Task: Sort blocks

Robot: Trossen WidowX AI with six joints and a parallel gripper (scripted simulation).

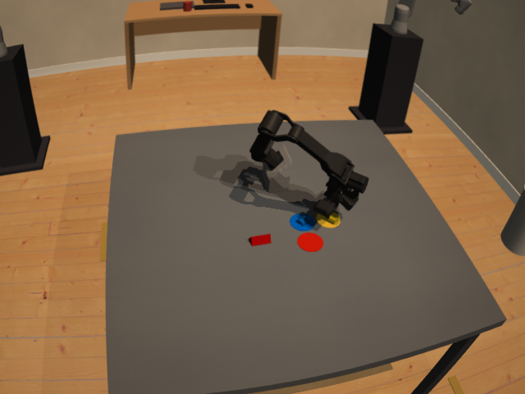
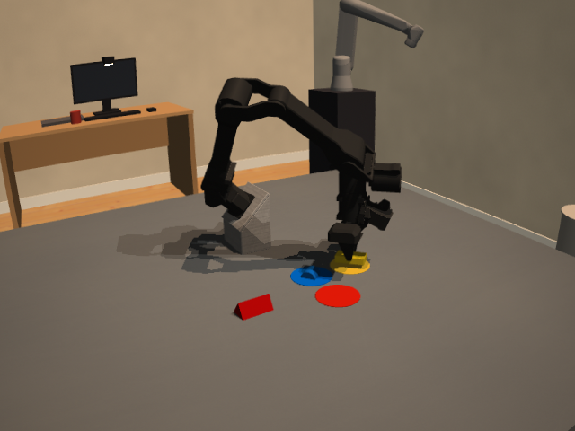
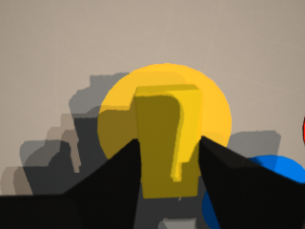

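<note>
While the hand pinches the yellow block over the yellow circle — blue block sits in blue circle.

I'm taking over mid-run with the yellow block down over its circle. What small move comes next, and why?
Probably open the gripper: the yellow block sits low on the yellow circle, seemingly inside its rim, fingers clamped on it. The near end is in view, so check it first.

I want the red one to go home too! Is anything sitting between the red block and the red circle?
No, nothing visible lies between the red block and the red circle, only bare table. The claw is busy though, shut on the yellow block at the yellow circle.
</note>
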